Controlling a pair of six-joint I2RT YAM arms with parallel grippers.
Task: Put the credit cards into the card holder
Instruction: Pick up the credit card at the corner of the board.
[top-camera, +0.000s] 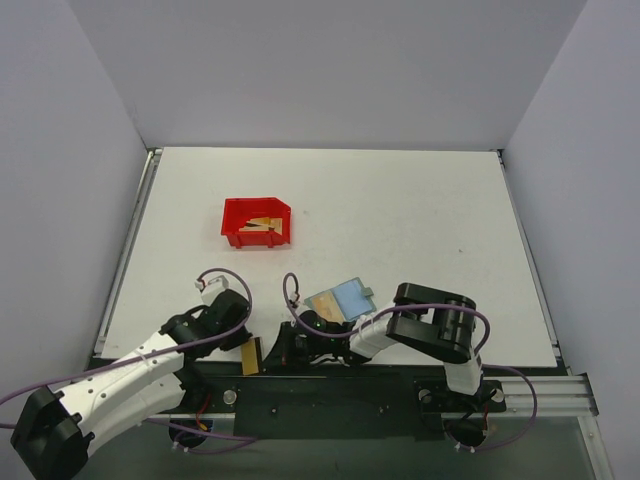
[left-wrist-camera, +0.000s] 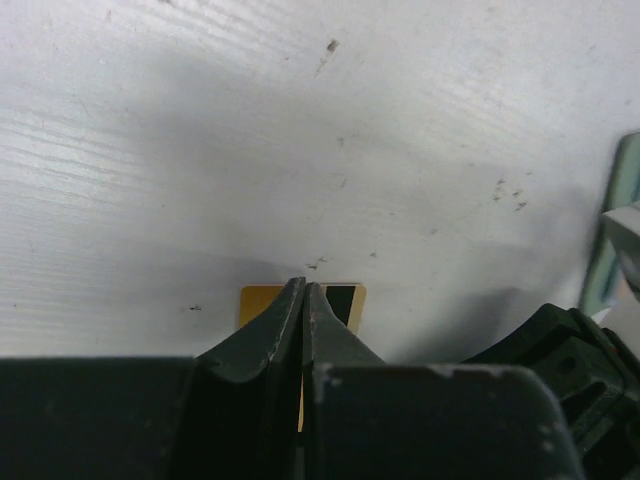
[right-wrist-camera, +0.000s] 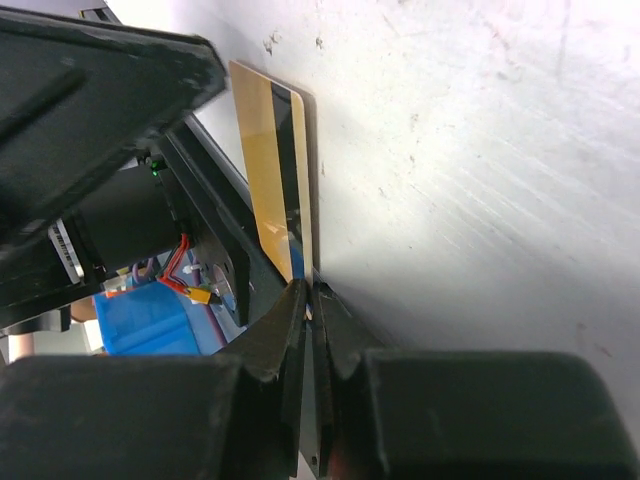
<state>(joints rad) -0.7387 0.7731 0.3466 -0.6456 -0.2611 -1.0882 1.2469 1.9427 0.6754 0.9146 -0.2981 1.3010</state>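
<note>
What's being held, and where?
The left end effector is empty, just above a credit card; the right end effector is shut at one end of the card, grip unclear.

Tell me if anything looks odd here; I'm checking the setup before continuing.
One credit card, at the near edge of the table, appears pinched by the right gripper only. The card holder lies open nearby.

Gold card (right-wrist-camera: 268, 170) with black stripe; red bin (top-camera: 240, 240); blue-lined grey-green wallet (top-camera: 341, 299)
</note>
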